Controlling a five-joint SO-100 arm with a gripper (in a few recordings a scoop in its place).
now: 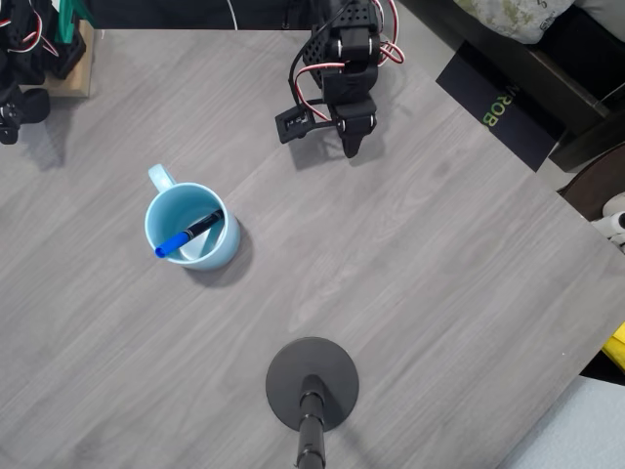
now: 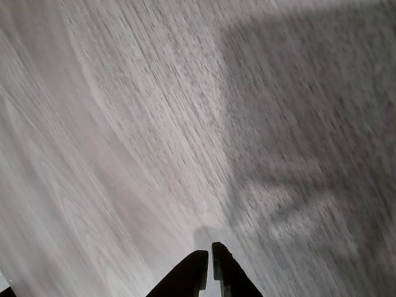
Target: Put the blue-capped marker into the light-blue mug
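Nearest you in the overhead view, a black round stand base [image 1: 312,383] w/ its pole sits on the grey wood-grain worktop [image 1: 439,264], bottom centre.

Further in, left of centre, the light-blue mug [image 1: 227,245] stands upright, handle pointing up-left in the overhead view. The blue-capped marker [image 1: 188,234] is inside it, leaning across the opening: blue cap end resting at the lower-left rim, black barrel angled toward the upper-right inner wall. So your marker is in the mug.

Further still, near the top edge, the black arm [image 1: 347,54] w/ red-and-white wiring is folded back, well apart from the mug. The gripper [image 1: 352,147] points down toward the worktop, holding nothing.

In the wrist view the fingers [image 2: 187,275] are pressed together, only a thin slit between the tips at approx the gripper midpoint [image 2: 209,260], bare worktop [image 2: 124,124] under them, the arm's shadow falling across the right side.

Far top-right in the overhead view, off the worktop, a black box [image 1: 498,103] w/ yellow-green lettering.
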